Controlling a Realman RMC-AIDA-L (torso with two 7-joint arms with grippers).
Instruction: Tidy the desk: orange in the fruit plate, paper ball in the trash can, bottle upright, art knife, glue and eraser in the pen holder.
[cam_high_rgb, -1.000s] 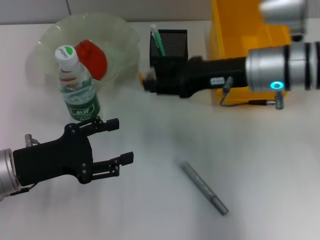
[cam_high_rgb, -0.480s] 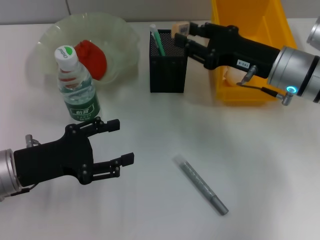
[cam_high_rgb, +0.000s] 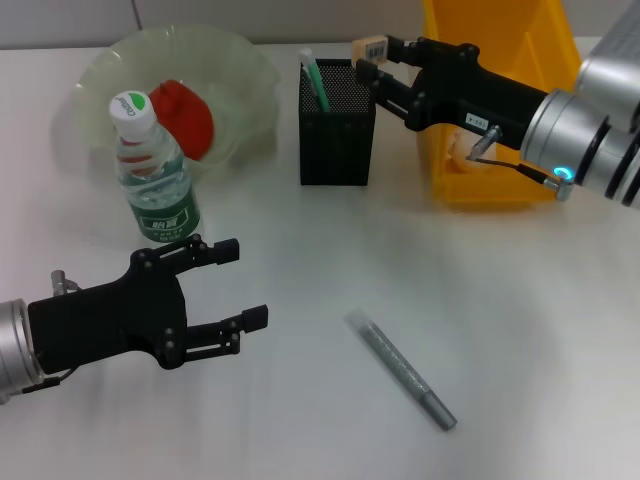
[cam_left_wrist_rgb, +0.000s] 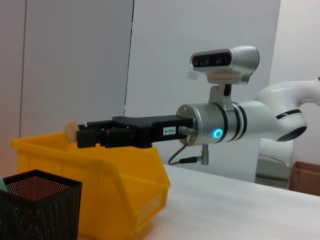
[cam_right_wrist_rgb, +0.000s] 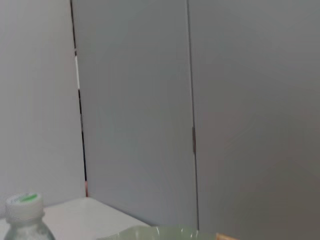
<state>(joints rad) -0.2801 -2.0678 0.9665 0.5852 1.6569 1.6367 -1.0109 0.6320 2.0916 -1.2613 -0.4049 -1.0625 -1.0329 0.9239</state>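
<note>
While above pen holder rim, eraser

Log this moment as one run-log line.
right gripper: shut on eraser, above pen holder | left gripper: open, idle near bottle | glue: on desk
</note>
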